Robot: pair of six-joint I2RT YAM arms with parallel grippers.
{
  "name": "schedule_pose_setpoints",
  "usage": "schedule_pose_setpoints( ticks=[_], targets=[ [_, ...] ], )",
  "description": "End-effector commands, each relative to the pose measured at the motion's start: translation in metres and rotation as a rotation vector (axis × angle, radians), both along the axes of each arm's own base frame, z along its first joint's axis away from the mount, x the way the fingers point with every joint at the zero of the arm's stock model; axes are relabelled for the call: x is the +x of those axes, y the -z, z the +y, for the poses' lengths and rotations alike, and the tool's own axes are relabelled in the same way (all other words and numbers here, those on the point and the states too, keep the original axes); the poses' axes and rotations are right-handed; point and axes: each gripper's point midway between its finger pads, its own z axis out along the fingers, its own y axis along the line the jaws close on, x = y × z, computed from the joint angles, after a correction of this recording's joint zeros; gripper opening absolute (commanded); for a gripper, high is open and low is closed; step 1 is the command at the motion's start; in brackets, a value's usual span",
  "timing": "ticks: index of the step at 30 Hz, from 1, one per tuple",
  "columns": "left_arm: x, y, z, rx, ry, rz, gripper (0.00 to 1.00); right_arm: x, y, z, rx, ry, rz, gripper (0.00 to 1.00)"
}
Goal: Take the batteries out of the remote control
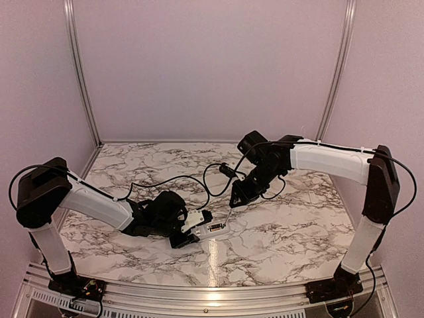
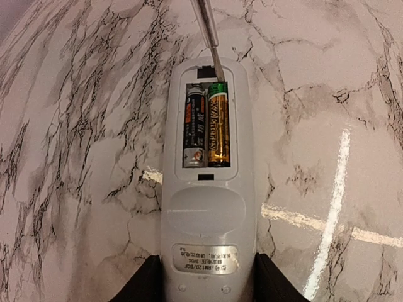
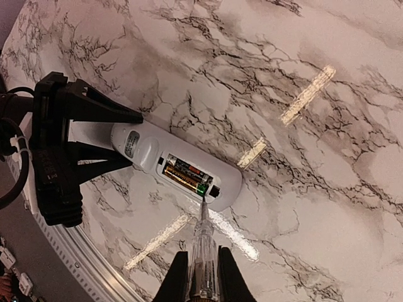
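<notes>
On the near part of the table (image 1: 285, 242), the left hand (image 2: 209, 280) is clamped on one end of the remote control (image 2: 208, 214), which lies flat just to its right, two batteries (image 2: 206, 126) side by side in the open compartment. Farther back, the right hand (image 3: 203, 277) is closed on a thin tool (image 3: 203, 242), its tip at the gold one's end

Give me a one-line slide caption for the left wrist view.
Left gripper holds the remote control, compartment open, both batteries seated; thin tool tip at the gold one's end.
</notes>
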Motion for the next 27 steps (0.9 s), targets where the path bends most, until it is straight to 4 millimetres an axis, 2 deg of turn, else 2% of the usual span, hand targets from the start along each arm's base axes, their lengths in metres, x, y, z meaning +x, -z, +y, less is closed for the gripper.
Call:
schedule_pose_setpoints(
  ticks=[1,9,18,23,27],
  targets=[
    [0.006,0.009,0.003,0.037,-0.029,0.003,0.47,-0.013,0.012,0.013,-0.015,-0.044,0.03,0.0],
    [0.007,0.009,0.002,0.039,-0.032,0.006,0.46,-0.018,0.001,0.027,0.068,-0.049,0.019,0.0],
    [0.008,0.007,0.0,0.034,-0.038,0.012,0.46,-0.022,0.002,0.037,0.076,-0.043,0.025,0.0],
    [0.008,0.008,0.0,0.041,-0.037,0.015,0.46,-0.024,0.006,0.029,0.064,-0.04,0.002,0.0],
    [0.008,0.008,0.001,0.046,-0.038,0.015,0.46,-0.03,0.021,0.017,0.049,-0.02,-0.004,0.0]
  ],
)
